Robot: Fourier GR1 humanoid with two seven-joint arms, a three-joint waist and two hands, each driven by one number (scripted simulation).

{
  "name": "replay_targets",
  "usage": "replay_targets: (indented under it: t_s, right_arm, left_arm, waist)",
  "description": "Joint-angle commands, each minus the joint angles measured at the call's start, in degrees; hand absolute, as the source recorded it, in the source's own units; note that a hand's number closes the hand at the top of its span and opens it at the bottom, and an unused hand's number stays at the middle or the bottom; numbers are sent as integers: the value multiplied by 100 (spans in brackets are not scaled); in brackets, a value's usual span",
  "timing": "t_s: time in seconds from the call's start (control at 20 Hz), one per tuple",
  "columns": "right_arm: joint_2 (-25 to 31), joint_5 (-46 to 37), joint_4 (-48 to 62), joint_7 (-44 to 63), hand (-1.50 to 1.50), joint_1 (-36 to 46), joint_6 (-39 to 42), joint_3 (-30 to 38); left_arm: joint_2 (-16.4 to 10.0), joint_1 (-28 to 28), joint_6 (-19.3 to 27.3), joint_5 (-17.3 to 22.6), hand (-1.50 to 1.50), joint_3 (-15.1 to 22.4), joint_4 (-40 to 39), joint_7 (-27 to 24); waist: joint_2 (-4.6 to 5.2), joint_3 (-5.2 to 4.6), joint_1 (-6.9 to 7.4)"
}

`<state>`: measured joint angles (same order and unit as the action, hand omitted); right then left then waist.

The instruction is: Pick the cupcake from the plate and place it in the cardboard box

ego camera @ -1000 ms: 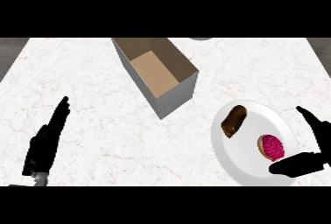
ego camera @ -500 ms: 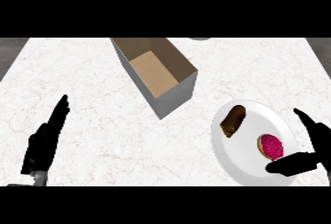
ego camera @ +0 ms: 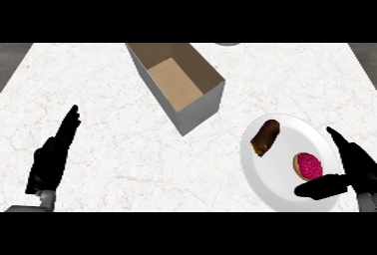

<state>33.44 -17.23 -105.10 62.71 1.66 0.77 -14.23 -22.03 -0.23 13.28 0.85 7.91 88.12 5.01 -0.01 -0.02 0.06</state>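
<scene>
At the lower left of the frame we are resting our black left hand (ego camera: 52, 157) on the white marbled bench (ego camera: 147, 159), fingers straight and open, well apart from everything; we are leaving it there.

At the lower right our black right hand (ego camera: 357, 172) is bracketing the round pink-topped cupcake (ego camera: 308, 166). Its fingers (ego camera: 342, 144) are standing straight just right of the cake and the thumb (ego camera: 320, 188) is lying just below it, so the hand is open and gripping nothing yet. The cupcake is sitting on the lower right part of the round white plate (ego camera: 273, 182).

To do the grasp well, we are aiming to close on the cake's sides, not its pink top, and to lift straight up. That way we are not dragging it across the plate or into the brown oblong pastry (ego camera: 266, 137) lying near it, toward the plate's upper left.

Farther off, at upper centre, the open brown cardboard box (ego camera: 177, 82) is lying at a slant. We judge the carry needs to clear its near grey wall before we let go.
</scene>
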Motion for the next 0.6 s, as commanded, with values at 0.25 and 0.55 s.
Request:
replay_targets:
  t_s: [0.25,0.55]
  right_arm:
    - [-657,-395,338,558,-150,317,262,147]
    - [-705,-611,528,113,-150,-149,504,188]
  left_arm:
    - [464,69,44,-429,0,75,-116,-60]
    - [245,-172,-383,-250,0,-456,-335,-190]
  waist:
    - [2,1,3]
    - [1,1,-11]
